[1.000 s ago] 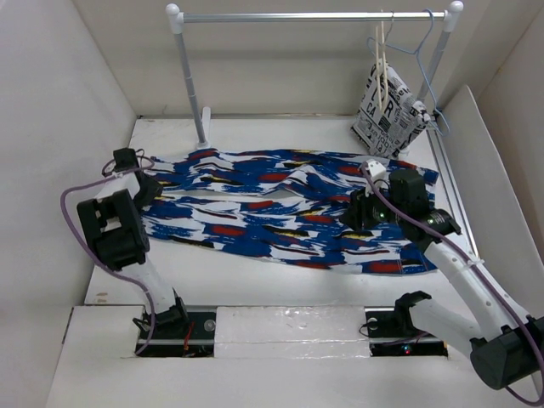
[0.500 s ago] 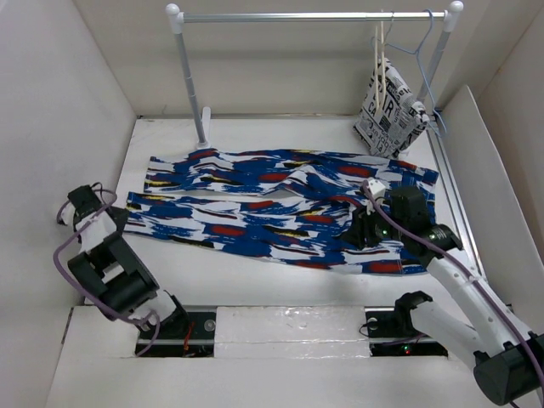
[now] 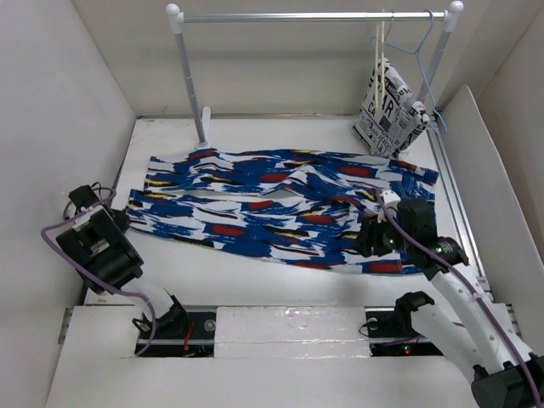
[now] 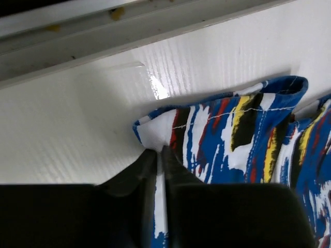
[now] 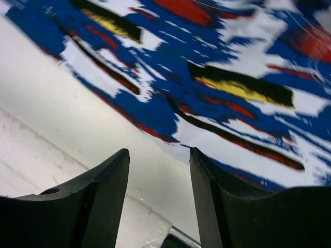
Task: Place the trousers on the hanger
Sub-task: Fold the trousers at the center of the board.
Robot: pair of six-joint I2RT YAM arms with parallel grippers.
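Two finger pairs at trousers (image 3: 280,204), spread flat on bench (image 3: 212,272). Left fingers (image 4: 135,173) clamped on leg-hem corner. Right fingers (image 5: 106,188) apart, trousers edge just ahead of tips.

One pair of trousers (image 3: 280,204) lies on the one table (image 3: 221,268), in front of the single rack (image 3: 314,16). Two hangers hang at the rack's right end, one beige hanger (image 3: 380,64) and one blue hanger (image 3: 427,85), and one lettered cloth (image 3: 389,106) hangs there too. Two arms stand opposite the rack: left arm (image 3: 106,246), right arm (image 3: 463,293). Two end effectors, one per arm: left end effector (image 4: 160,151), right end effector (image 5: 158,152), with two fingers each.
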